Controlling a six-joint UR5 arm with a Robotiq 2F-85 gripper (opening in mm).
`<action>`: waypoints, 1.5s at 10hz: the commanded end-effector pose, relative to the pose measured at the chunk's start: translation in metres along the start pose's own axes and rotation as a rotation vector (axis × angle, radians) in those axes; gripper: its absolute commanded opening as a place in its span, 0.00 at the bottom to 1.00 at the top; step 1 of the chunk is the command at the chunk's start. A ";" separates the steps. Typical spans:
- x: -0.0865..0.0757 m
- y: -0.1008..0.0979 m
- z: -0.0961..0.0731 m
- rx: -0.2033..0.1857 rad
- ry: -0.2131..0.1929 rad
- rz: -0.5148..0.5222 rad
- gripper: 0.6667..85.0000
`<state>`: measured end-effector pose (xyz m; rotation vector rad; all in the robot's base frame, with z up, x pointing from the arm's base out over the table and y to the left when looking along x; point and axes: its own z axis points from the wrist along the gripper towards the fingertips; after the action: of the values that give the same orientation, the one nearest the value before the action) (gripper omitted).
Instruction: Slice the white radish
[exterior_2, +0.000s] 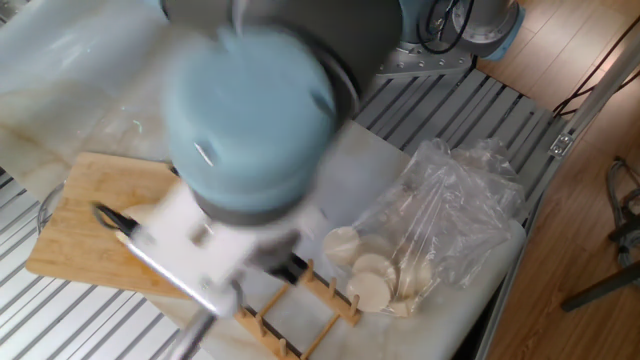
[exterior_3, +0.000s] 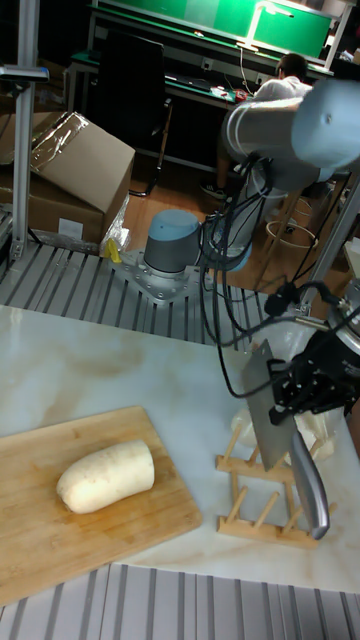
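The white radish (exterior_3: 105, 477) lies on its side on the wooden cutting board (exterior_3: 60, 540), rounded end to the left and flat cut end to the right. In the tall fixed view my gripper (exterior_3: 292, 390) hangs to the right of the board, shut on a knife (exterior_3: 268, 400) whose grey blade points up and whose metal handle hangs down. The knife is above a wooden rack (exterior_3: 262, 500), well apart from the radish. In the fixed view the blurred arm wrist (exterior_2: 250, 110) hides the radish, and only part of the board (exterior_2: 70, 240) shows.
A clear plastic bag (exterior_2: 455, 210) with pale round slices (exterior_2: 365, 275) lies right of the rack (exterior_2: 300, 300). The robot base (exterior_3: 165, 255) stands behind the marble top, on a slatted metal table. A cardboard box (exterior_3: 70, 160) sits at the far left.
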<state>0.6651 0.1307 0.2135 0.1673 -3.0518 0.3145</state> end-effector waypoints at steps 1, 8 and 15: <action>-0.016 -0.058 -0.010 0.062 -0.065 -0.124 0.01; -0.010 -0.032 -0.010 -0.036 -0.049 -0.172 0.01; -0.052 -0.133 0.018 -0.060 -0.074 -0.412 0.01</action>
<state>0.7163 0.0358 0.2256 0.6903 -3.0121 0.2430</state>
